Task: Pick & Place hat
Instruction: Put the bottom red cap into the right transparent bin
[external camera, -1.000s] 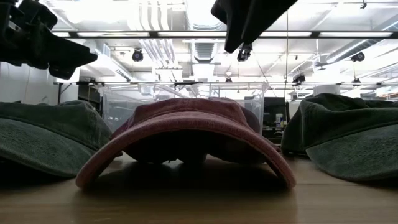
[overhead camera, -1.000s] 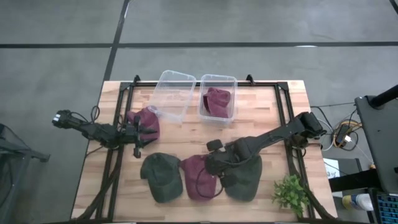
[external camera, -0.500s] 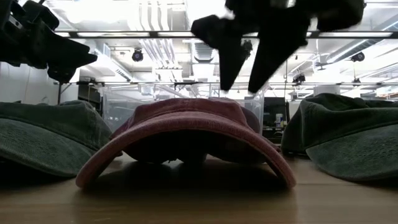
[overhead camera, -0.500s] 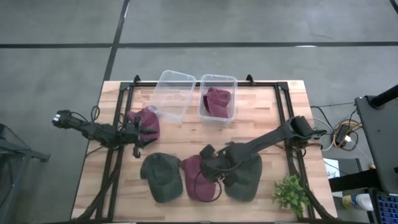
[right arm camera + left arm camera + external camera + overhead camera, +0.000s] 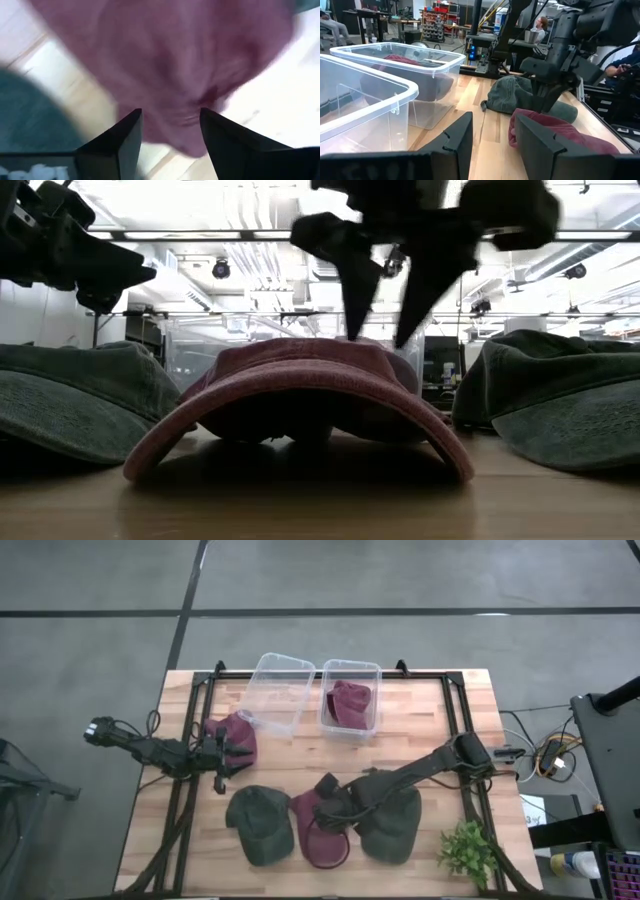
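Note:
A maroon hat (image 5: 322, 830) lies near the table's front edge, brim (image 5: 300, 405) toward the low camera, between two green hats (image 5: 258, 825) (image 5: 392, 828). My right gripper (image 5: 378, 338) is open and points down over its crown (image 5: 170, 55), fingertips at the crown's top. Another maroon hat (image 5: 236, 732) lies at the left, beside my left gripper (image 5: 228, 748), which stands level and open with nothing between its fingers (image 5: 492, 125). A third maroon hat (image 5: 349, 700) sits in the right clear bin (image 5: 351, 668). My right gripper comes from above, pointing down, its two spread fingertips (image 5: 352, 330) at the top of the middle maroon hat's crown (image 5: 375, 352). I cannot tell whether they touch the cloth. The hat rests on the table on its brim and rim.
An empty clear bin (image 5: 278, 690) stands tilted beside the filled one at the back. A small green plant (image 5: 465, 852) sits at the front right corner. Black frame rails (image 5: 465, 740) run along the table's sides.
My right gripper has come down toward the middle maroon hat and shifted a little toward the table's left edge, rolling about its own axis. Its fingertips now stand at the crown's top. The hats have not moved.

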